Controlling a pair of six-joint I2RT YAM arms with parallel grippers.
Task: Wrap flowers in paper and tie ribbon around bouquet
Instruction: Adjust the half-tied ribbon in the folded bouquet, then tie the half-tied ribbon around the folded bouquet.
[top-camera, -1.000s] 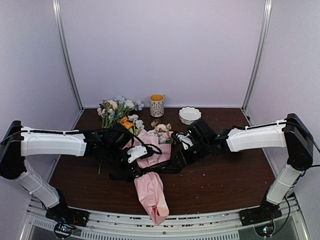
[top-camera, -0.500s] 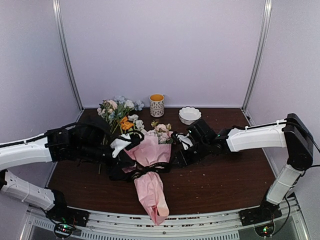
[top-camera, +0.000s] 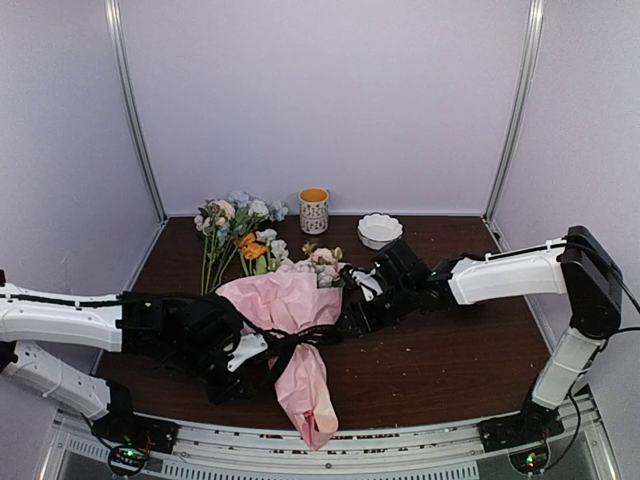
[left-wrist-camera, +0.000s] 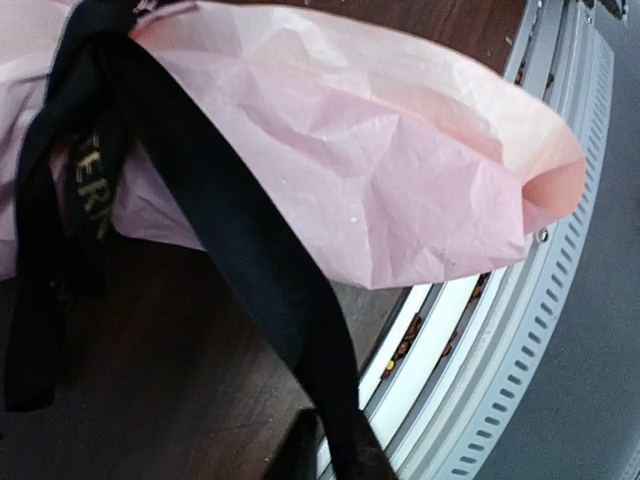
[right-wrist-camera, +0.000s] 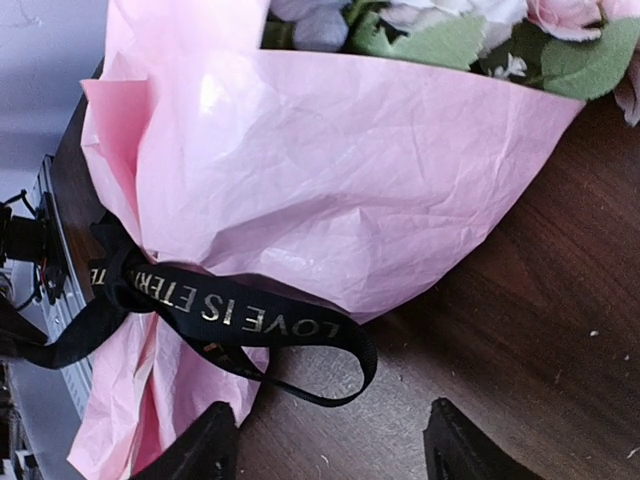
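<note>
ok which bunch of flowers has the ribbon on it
The pink-paper bouquet at mid-table, black ribbon tied round its waist; the loose stems at back left are bare.

A robotics lab booth is indicated: a dark table (top-camera: 450, 365) is enclosed by plain lilac panels (top-camera: 330, 100) and metal posts (top-camera: 517, 110), edged by an aluminium rail (top-camera: 400, 447).

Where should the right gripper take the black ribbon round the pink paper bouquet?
I'd take the black gold-lettered ribbon at its free loop beside the pink paper bouquet, coming from the right arm's side: the loop sticks out clear of the bouquet, just ahead of the open right gripper.
</note>
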